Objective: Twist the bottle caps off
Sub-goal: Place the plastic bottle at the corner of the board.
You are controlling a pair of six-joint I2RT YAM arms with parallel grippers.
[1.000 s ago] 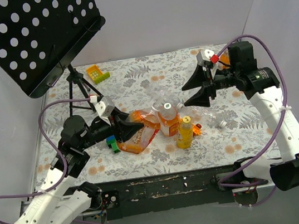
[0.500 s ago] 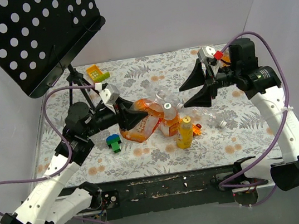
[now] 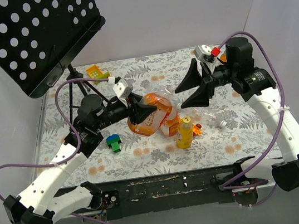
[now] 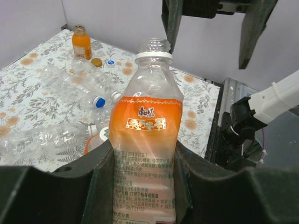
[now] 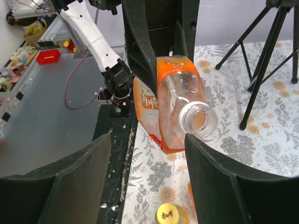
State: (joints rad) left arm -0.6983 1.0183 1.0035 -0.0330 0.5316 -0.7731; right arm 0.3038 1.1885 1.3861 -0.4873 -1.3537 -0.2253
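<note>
a robot's two arms meet over a flower-patterned table [image 3: 133, 75]. the left pincer [image 3: 137, 108] is clamped around the lower body of an orange-labelled bottle [image 4: 147, 140] and lifts it off the table, neck pointing toward the right arm. this bottle's neck [image 4: 154, 46] is bare: threads and a white collar ring show, with no cap on it, so this one counts as done.

the right pincer [image 3: 186, 96] hovers just beyond the mouth of the orange-labelled bottle. its two fingers are spread wide and hold nothing. the right wrist view looks straight at the open mouth, which sits a little ahead of the right-hand finger's tip without touching it.

work remains. just in front of the orange-labelled bottle, toward the arm bases, a yellow bottle [image 3: 184, 132] stands upright with its yellow cap [image 3: 185, 119] screwed on. just beneath the orange-labelled bottle, a white cap [image 4: 103, 133] sits on another orange bottle. well beyond the orange-labelled bottle, in the left wrist view, a small orange bottle [image 4: 81, 43] looks uncapped, but a clear bottle [image 4: 74, 79] lying near it carries a blue cap [image 4: 98, 101]. two small caps [image 4: 96, 62] there appear to lie loose, probably removed.

judging by this, the task is partly done, with several caps left to unscrew.
</note>
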